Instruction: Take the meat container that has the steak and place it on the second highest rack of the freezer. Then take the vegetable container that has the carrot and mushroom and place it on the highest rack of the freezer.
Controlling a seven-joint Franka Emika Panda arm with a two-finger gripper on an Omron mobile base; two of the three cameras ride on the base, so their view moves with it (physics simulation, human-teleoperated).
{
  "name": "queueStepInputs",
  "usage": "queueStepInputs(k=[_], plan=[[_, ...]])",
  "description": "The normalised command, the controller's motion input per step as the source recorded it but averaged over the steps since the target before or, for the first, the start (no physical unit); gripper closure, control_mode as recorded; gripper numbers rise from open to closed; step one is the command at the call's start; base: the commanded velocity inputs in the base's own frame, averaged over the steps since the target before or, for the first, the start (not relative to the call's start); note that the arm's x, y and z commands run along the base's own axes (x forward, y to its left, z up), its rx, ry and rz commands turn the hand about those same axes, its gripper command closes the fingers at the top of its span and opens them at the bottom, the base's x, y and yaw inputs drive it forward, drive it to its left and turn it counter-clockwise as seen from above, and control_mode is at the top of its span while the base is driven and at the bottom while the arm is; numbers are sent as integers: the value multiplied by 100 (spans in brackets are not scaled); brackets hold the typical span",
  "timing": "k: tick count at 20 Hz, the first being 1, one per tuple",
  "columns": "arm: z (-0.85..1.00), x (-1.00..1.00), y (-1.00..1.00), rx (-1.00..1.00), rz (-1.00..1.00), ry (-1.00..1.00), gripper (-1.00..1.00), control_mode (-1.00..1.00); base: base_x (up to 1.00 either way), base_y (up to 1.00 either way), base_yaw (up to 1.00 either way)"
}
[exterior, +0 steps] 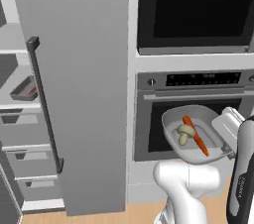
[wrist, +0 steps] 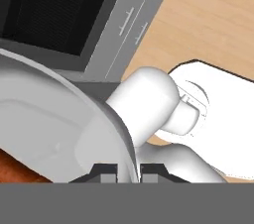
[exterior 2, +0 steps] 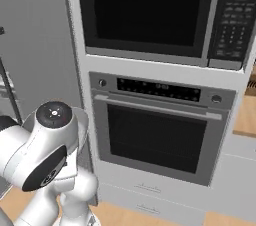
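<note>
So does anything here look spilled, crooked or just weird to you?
Nothing spilled. The vegetable container hangs in mid-air before the oven, pinched at its rim by the gripper, carrot and mushroom inside. The freezer stands open, the meat container on a shelf.

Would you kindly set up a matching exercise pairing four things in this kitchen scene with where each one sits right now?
Things:
1. meat container
2. carrot
3. gripper
4. microwave

Places or states:
A. lying in the pale vegetable container, beside the mushroom
B. built in above the oven
C. resting on a shelf inside the open freezer
D. shut on the rim of the vegetable container, held up in front of the oven

Pairs: 1-C, 2-A, 3-D, 4-B
</note>
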Motion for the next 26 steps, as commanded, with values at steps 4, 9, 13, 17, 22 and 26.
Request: queueStepInputs(k=[4,9,13,17,22,26], plan=[[0,0,0,0,0,0,100,100,1,100,12],[0,0,0,0,0,0,100,100,18,100,3],[0,0,0,0,0,0,100,100,13,100,-1],[0,0,0,0,0,0,100,100,35,100,-10],[0,0,0,0,0,0,100,100,52,73,-18],[0,0,0,0,0,0,100,100,44,4,-24]])
